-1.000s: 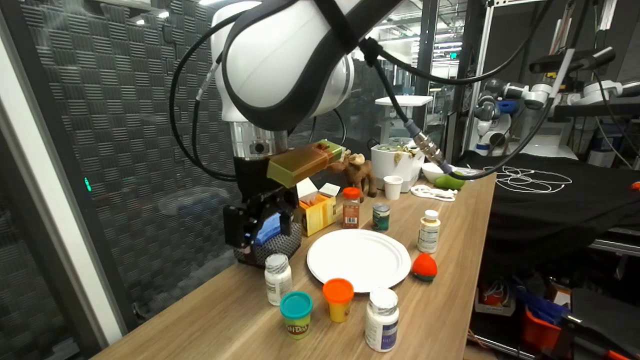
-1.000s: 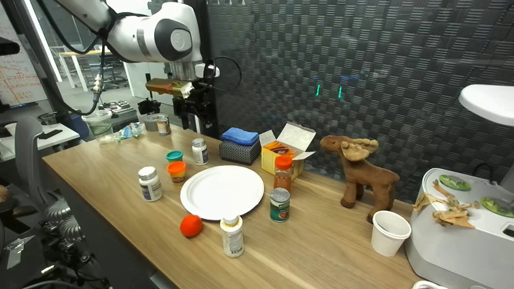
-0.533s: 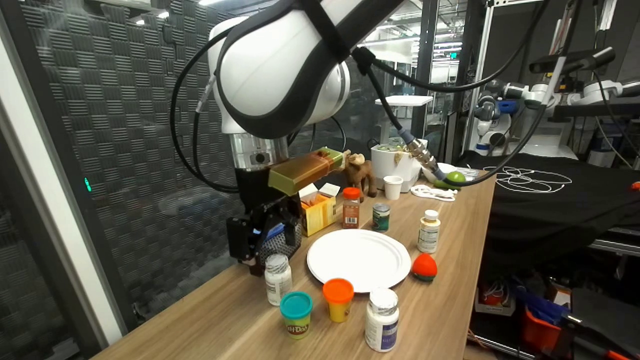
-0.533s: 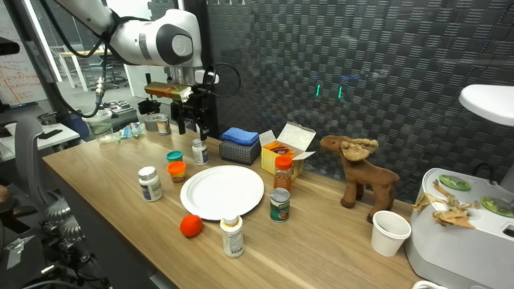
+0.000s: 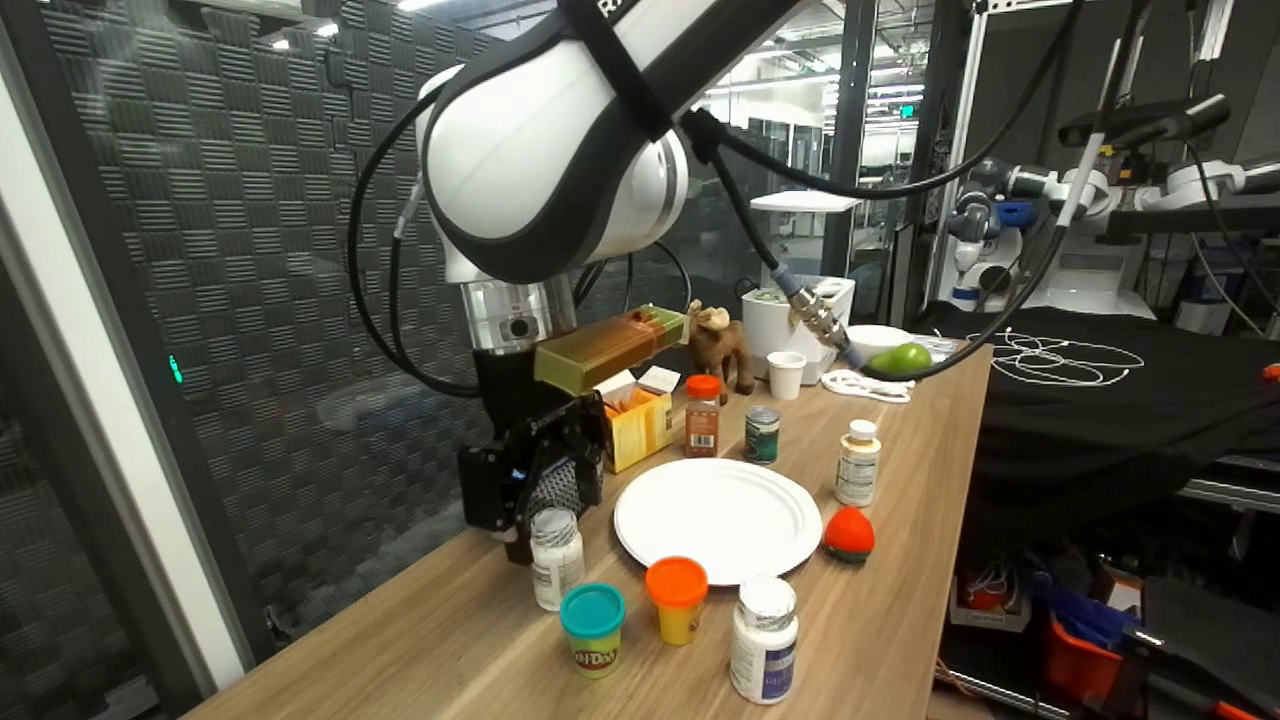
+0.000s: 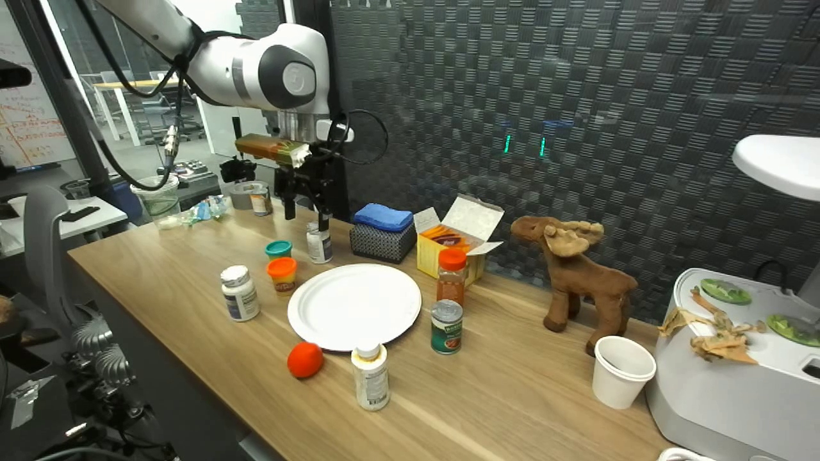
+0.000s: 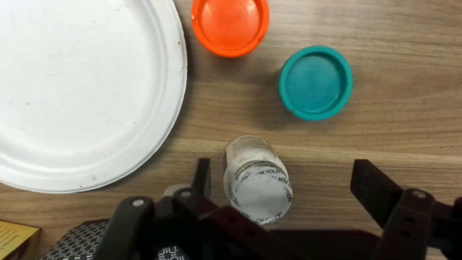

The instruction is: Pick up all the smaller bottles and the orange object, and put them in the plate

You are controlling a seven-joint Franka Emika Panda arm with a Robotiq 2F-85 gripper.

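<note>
My gripper point(image 7: 283, 177) is open and low beside a white bottle point(image 7: 260, 191). In the wrist view the bottle appears between the fingers, nearer the left one, with gaps both sides. In an exterior view this bottle point(image 5: 557, 575) stands in front of the gripper point(image 5: 555, 520). The white plate point(image 5: 720, 520) holds nothing. Around it stand a teal-lidded tub point(image 5: 592, 625), an orange-lidded tub point(image 5: 677, 600), a white bottle with purple label point(image 5: 765, 645) and a white-capped bottle point(image 5: 857, 465). The orange-red round object point(image 5: 849, 533) lies beside the plate; it also shows in an exterior view point(image 6: 305, 360).
A patterned box point(image 6: 383, 243) with a blue cloth point(image 6: 383, 216) stands close to the gripper. Behind the plate are a yellow box point(image 6: 448, 256), a red-capped spice jar point(image 6: 451, 282) and a green can point(image 6: 446, 328). A plush moose point(image 6: 580, 275) and paper cups point(image 6: 618, 378) stand farther along.
The gripper has come down toward the table beside the nearest white bottle, staying open. The objects on the table have not moved.
</note>
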